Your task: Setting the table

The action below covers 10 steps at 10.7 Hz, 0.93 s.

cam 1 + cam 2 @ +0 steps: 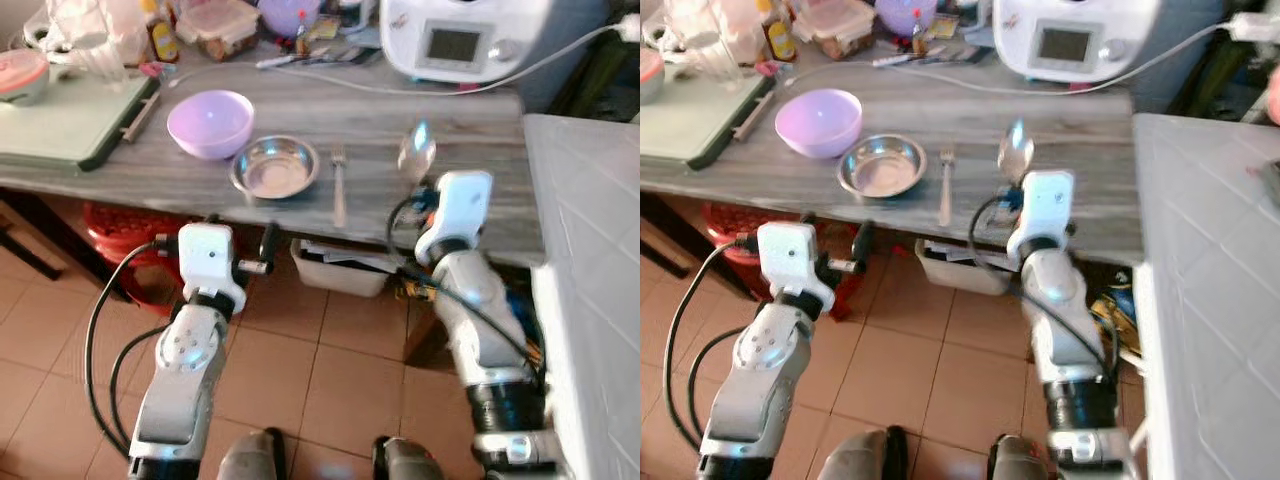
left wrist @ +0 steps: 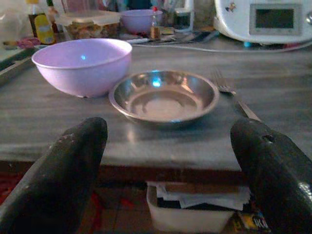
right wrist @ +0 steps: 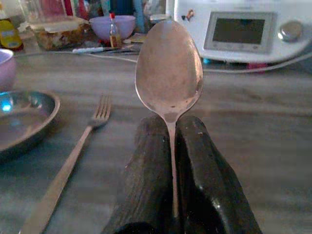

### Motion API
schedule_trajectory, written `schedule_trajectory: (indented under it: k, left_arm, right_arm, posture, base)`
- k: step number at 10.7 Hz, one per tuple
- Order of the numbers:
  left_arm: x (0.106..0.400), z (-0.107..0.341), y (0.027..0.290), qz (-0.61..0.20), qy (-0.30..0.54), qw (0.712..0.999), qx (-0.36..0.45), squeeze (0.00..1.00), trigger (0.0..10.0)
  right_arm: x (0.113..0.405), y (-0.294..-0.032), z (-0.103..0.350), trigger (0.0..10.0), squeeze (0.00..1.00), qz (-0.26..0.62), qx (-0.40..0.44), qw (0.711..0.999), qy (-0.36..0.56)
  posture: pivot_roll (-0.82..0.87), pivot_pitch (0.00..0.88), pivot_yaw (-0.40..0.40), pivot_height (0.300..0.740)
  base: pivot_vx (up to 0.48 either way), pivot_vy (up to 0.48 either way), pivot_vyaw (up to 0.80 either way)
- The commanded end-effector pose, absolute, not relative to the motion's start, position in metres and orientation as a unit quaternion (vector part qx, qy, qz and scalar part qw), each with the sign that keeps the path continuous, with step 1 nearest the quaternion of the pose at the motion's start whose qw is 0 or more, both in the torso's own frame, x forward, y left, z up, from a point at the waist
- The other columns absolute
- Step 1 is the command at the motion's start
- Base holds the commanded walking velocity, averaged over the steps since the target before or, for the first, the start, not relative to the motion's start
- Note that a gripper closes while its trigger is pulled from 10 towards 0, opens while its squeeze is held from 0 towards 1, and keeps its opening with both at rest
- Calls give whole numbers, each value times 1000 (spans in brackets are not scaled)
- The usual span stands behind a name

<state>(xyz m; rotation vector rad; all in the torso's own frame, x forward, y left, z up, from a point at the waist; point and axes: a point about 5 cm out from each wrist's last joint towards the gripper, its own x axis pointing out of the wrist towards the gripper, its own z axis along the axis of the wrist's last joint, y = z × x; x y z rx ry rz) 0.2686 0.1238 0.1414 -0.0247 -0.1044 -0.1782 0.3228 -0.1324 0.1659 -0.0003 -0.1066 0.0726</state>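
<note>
On the grey wooden table (image 1: 470, 190) stand a purple bowl (image 1: 210, 122) and, right of it, a shallow steel dish (image 1: 275, 166). A fork (image 1: 339, 185) lies just right of the dish, tines pointing away from me. My right gripper (image 3: 171, 124) is shut on the handle of a spoon (image 3: 168, 68), which it holds upright over the table's front edge, right of the fork. My left gripper (image 2: 165, 141) is open and holds nothing. It hovers just off the table's front edge, facing the steel dish (image 2: 164, 96).
A white kitchen appliance (image 1: 465, 35) stands at the table's back right, its cable (image 1: 400, 90) running across the top. A green board (image 1: 70, 120) lies at the left. Under the table are a red crate (image 1: 130, 235) and a white tub (image 1: 340, 270). A white tiled counter (image 1: 590, 250) borders the right.
</note>
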Motion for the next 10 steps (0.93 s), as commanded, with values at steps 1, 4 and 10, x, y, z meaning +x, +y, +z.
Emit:
schedule_trajectory:
  k: [1, 4, 10]
  left_arm:
    - [267, 140, 129, -80, -48, 996, -4, 0, 10000]
    - [263, 139, 130, -76, -48, 996, -4, 0, 10000]
    - [257, 133, 138, -66, -32, 997, 1, 0, 10000]
  right_arm:
    - [324, -131, 167, 0, 0, 34, 1, 998, -56]
    - [323, -132, 165, 0, 0, 8, -4, 998, -62]
    - [336, -155, 159, 0, 0, -87, 17, 996, -26]
  posture:
    - [14, 172, 54, 740]
    - [21, 171, 56, 740]
    - [31, 186, 73, 740]
  base:
    - [289, 382, 0]
    - [91, 131, 0]
    - [0, 0, 0]
